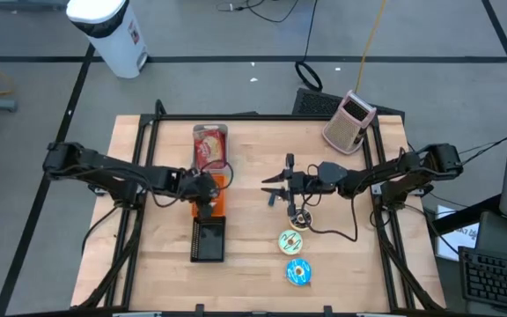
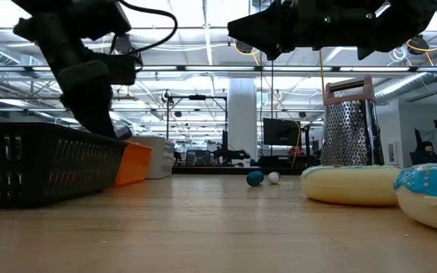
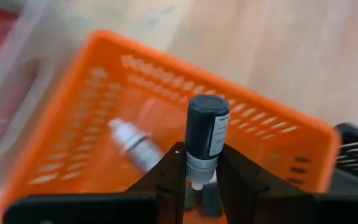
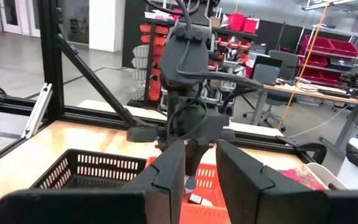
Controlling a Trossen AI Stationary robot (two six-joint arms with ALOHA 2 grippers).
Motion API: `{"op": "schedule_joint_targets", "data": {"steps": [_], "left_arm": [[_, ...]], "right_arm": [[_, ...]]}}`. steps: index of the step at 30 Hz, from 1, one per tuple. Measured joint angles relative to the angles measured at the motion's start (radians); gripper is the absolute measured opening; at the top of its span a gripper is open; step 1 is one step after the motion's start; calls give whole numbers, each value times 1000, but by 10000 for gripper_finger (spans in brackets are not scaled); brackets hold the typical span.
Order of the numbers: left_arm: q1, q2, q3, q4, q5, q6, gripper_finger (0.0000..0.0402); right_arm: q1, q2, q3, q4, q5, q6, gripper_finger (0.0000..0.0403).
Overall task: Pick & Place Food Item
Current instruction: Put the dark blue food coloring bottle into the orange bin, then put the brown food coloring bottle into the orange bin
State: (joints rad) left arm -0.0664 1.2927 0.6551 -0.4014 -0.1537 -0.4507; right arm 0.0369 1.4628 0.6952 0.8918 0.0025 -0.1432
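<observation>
Dropper bottle (image 3: 205, 142) pinched at neck between left fingers (image 3: 168, 180), hanging over orange basket (image 3: 278, 134). Light, rigid, slick; neck grip suits. Right gripper (image 1: 277, 187) idle mid-counter, fingers narrowly parted, empty.

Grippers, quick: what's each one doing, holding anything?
Left gripper: shut on a small dark-capped bottle above the orange basket.
Right gripper: open, holding nothing.
</observation>
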Motion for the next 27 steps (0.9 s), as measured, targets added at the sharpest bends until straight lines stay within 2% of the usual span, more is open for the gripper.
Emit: {"op": "schedule_joint_targets", "data": {"steps": [7,12,20,25,27], "left_arm": [[0,91,-1,70,31,-9,67],[0,131,-2,83,41,-18,97],[8,125,-1,94,47,-37,131],[38,126,-1,94,57,-56,175],[46,126,3,89,71,-36,197]], "right_arm": [[0,0,0,-7,0,0,78],[0,0,0,-11,0,4,79],[0,0,0,-28,0,6,83],[0,0,0,-117,7,19,106],[0,0,0,-179,55,26,122]]}}
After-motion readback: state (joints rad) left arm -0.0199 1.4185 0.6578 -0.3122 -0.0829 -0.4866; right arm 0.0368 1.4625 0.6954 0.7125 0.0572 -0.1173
